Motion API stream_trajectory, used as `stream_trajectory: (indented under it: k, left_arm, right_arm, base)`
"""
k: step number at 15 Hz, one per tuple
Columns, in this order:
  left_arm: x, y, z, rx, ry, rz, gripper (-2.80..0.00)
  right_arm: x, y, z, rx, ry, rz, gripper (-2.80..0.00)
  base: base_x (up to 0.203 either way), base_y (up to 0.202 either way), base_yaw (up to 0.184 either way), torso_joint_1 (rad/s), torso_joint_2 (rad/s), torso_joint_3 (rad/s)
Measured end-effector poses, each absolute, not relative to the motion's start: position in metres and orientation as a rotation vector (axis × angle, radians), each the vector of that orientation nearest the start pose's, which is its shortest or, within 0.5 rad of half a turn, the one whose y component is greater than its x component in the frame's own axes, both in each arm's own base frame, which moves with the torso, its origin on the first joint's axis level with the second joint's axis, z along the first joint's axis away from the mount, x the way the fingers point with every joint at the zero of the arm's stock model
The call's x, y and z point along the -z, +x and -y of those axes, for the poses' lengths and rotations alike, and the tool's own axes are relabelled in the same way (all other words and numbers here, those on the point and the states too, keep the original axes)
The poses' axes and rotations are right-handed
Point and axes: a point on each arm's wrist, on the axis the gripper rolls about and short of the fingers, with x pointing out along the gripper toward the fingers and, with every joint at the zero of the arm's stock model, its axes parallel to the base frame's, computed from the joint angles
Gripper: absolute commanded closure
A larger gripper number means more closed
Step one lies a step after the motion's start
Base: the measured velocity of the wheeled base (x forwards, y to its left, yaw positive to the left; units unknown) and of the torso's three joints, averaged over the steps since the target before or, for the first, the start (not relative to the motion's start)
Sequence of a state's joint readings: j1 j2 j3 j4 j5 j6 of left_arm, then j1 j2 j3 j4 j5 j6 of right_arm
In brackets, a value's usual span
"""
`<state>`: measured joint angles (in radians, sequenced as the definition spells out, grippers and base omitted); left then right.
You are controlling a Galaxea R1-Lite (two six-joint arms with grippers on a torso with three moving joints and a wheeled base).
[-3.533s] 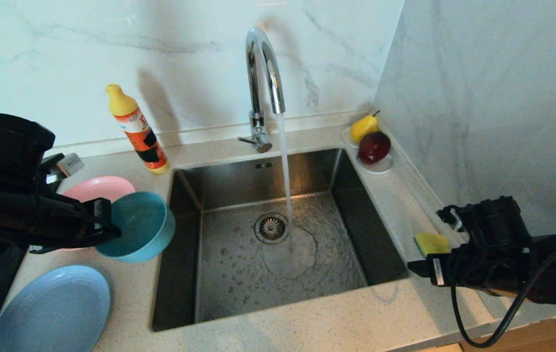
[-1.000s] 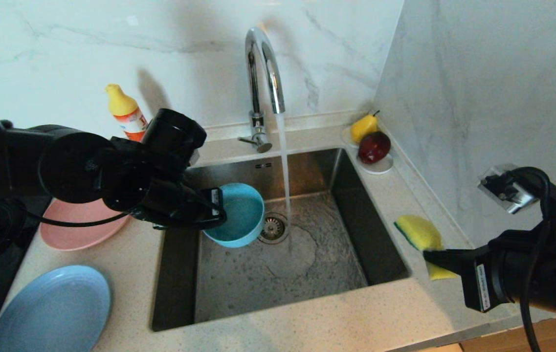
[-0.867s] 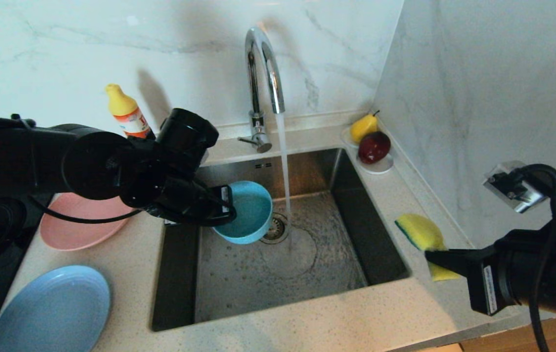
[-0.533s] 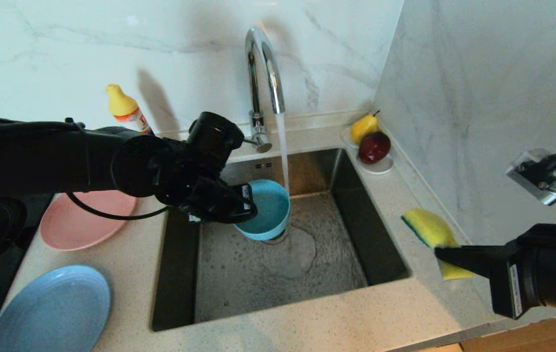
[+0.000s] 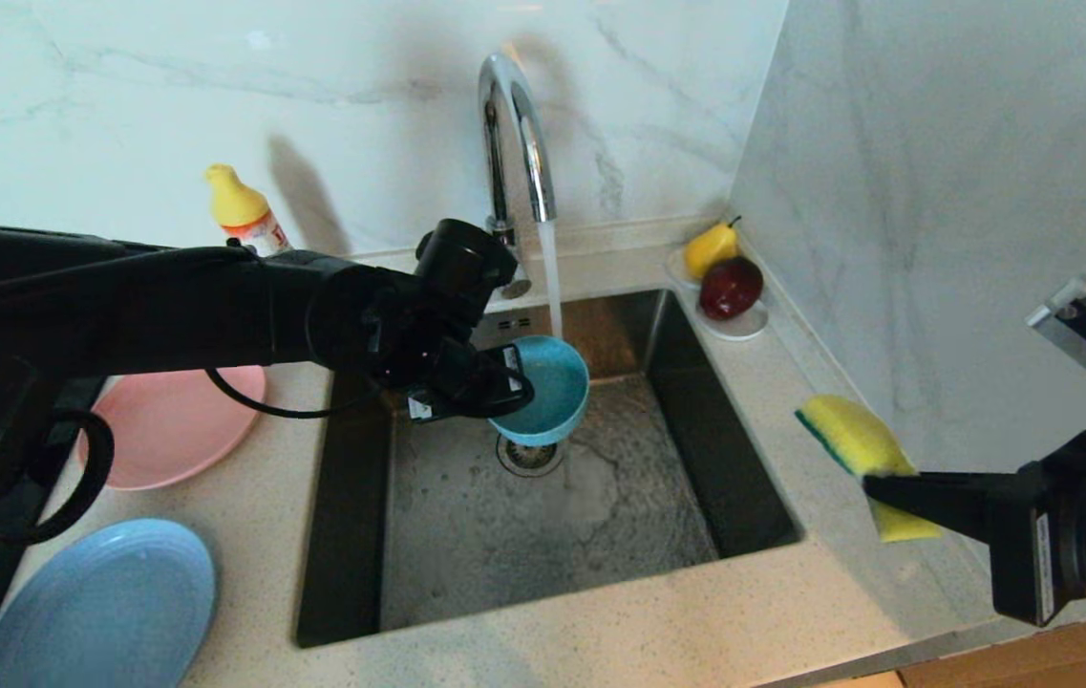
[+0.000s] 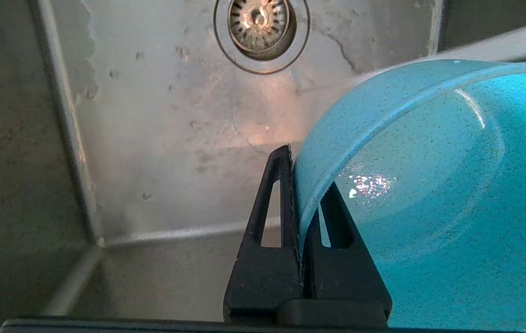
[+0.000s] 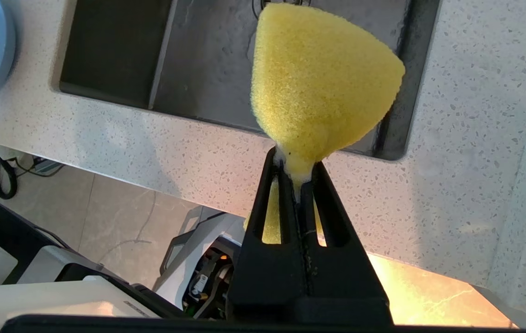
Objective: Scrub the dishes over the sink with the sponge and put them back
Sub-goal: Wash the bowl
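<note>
Teal was what caught my eye: the bowl (image 5: 543,390) had travelled from the left counter out over the sink (image 5: 543,497), and now hung tilted right under the running tap (image 5: 514,143), its rim pinched tight in the left gripper (image 5: 504,387). Over on the right, the right gripper (image 5: 886,492) had lifted the sponge (image 5: 862,459) off the counter (clamped near its middle, yellow face squashed) and held it above the sink's right edge. Both plates, the pink plate (image 5: 170,425) and the blue plate (image 5: 103,602), sat waiting on the left. Bowl wetted, sponge raised; scrubbing looked to be next.
</note>
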<state>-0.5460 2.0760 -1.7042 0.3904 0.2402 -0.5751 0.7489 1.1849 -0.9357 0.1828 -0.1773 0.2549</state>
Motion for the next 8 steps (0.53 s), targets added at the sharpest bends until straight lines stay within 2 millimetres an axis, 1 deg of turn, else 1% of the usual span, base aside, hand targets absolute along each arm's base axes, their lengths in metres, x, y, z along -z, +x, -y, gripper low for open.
stream_trajectory:
  k: [8]
  left_arm:
    - [-0.201,0.372,0.218,0.073,-0.303,-0.72,0.0]
  right_arm:
    - [-0.266,0.122,-0.108,-0.518,0.054,-0.453,0.0]
  base:
    - [0.0,0.0,0.0,0.0,0.0,0.0]
